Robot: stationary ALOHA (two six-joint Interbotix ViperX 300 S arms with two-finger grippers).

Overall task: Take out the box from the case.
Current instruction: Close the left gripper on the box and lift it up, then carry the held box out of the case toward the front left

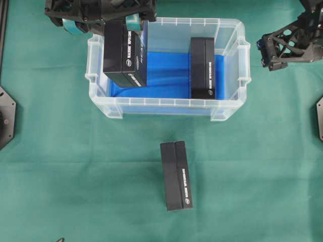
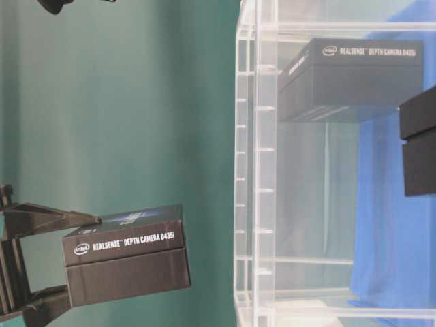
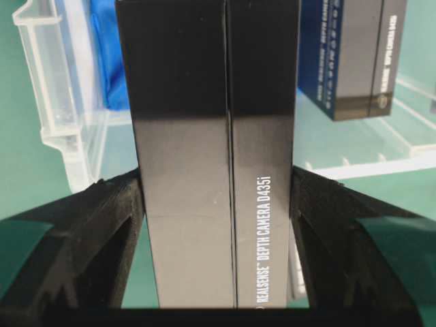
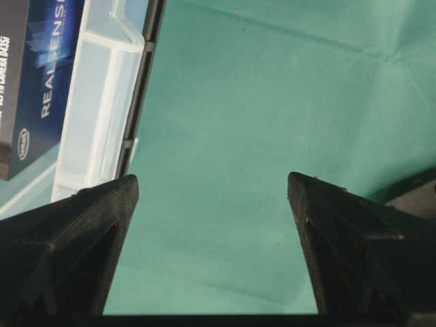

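Bright, even light throughout; shadows are faint. Soft glare sheens the held box (image 3: 218,157) in the left wrist view, where the near fingers (image 3: 75,252) blur

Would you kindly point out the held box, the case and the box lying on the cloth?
held box (image 1: 124,55), overhead view, its dark side.
case (image 1: 166,107), overhead view, its near wall.
box on the cloth (image 1: 176,175), overhead view, its top face.

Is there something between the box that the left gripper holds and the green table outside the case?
The left gripper grips the box above the case's left side. Nothing lies between it and the green table; the box looks raised near the rim.
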